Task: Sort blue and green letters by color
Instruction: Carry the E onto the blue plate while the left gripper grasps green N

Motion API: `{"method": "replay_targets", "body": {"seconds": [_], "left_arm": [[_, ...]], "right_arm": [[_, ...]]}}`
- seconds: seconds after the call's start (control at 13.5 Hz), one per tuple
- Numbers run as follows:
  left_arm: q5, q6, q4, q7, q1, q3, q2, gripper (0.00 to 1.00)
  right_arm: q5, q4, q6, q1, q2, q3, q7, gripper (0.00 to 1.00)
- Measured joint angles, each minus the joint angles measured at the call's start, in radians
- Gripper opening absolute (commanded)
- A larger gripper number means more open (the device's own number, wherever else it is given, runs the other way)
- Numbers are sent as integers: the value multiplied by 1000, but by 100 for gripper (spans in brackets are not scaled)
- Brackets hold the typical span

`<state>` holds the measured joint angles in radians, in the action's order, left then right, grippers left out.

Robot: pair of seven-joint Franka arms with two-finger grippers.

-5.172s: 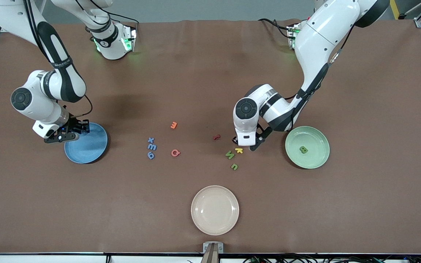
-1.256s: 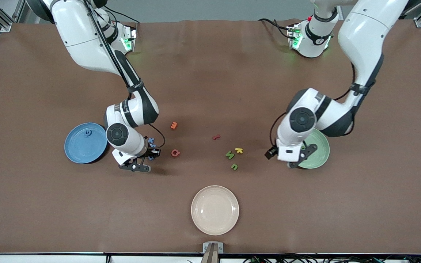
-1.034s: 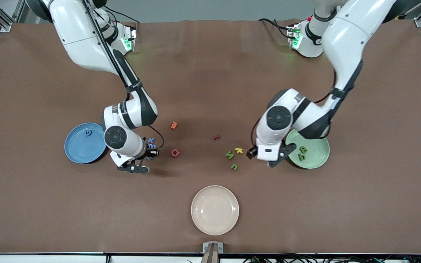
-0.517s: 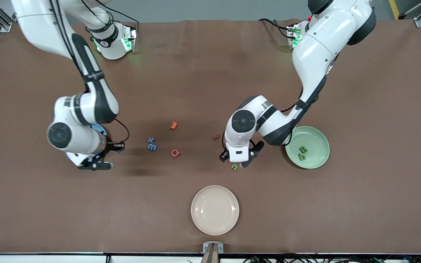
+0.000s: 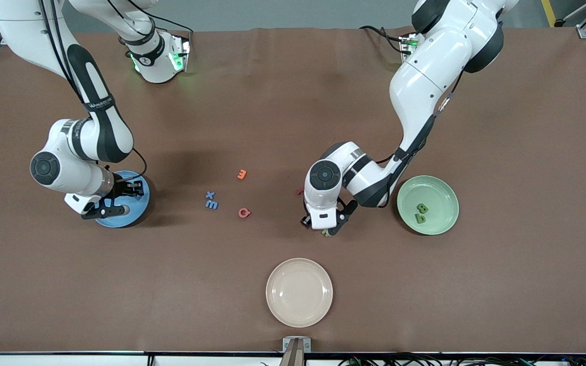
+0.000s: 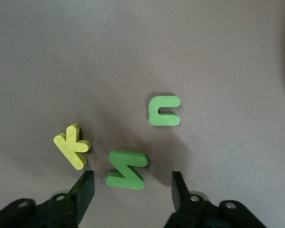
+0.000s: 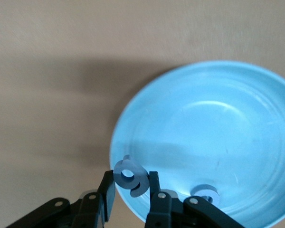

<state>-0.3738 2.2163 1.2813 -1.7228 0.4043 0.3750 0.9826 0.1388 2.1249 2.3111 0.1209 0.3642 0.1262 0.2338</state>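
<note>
I see the right gripper (image 5: 129, 194) over the round blue plate (image 5: 120, 216) at the right arm's end of the table, its fingers (image 7: 153, 186) clamped on a small mid-blue foam letter, a 9 or a g (image 7: 130, 175), near the plate's rim. Another blue letter (image 7: 205, 194) lies in the plate, half hidden by the gripper, so I can't read it. Toward the middle, a blue X (image 5: 210, 194) and a blue letter like an E or M (image 5: 212, 204) sit just beside each other on bare brown table (image 5: 283, 101), with an orange letter (image 5: 241, 174) and a pink letter (image 5: 244, 212) near them and open room all round. The left gripper (image 6: 132, 187) hangs low over the chunky green N (image 6: 127, 169), jaws spread either side of it and not touching. The yellow K (image 6: 72, 146) lies just beside one finger (image 6: 84, 188); a green U-shaped letter (image 6: 164, 110) lies apart. The cream plate (image 5: 299, 292) sits nearest the front camera. The pale green plate (image 5: 440, 190) holds a green B (image 5: 422, 208) and another green letter (image 5: 419, 218).
</note>
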Motion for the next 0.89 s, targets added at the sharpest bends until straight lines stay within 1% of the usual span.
{"method": "replay_targets", "body": {"seconds": [0.3, 0.37, 0.44, 0.52, 0.59, 0.67, 0.81, 0.89], "left_arm": [[0, 0, 0, 1, 0, -11, 6, 59], [0, 0, -2, 2, 1, -11, 6, 52], [0, -1, -2, 2, 1, -12, 6, 41], [0, -1, -5, 2, 1, -12, 6, 21], [0, -1, -9, 2, 1, -13, 6, 8], [0, -4, -12, 3, 1, -14, 5, 0], [0, -5, -18, 3, 0, -18, 4, 0], [0, -12, -24, 3, -3, -20, 0, 0]], "right_arm": [[-1, 43, 41, -10, 0, 0, 34, 21], [-1, 45, 42, -16, 0, 0, 46, 21], [-2, 46, 45, -25, 0, 0, 57, 22], [-5, 46, 52, -33, 0, 0, 68, 23], [-10, 46, 62, -40, 0, 0, 74, 24], [-15, 46, 69, -46, 0, 0, 76, 30], [-22, 46, 73, -50, 0, 0, 77, 44], [-22, 47, 73, -50, 0, 0, 77, 54]]}}
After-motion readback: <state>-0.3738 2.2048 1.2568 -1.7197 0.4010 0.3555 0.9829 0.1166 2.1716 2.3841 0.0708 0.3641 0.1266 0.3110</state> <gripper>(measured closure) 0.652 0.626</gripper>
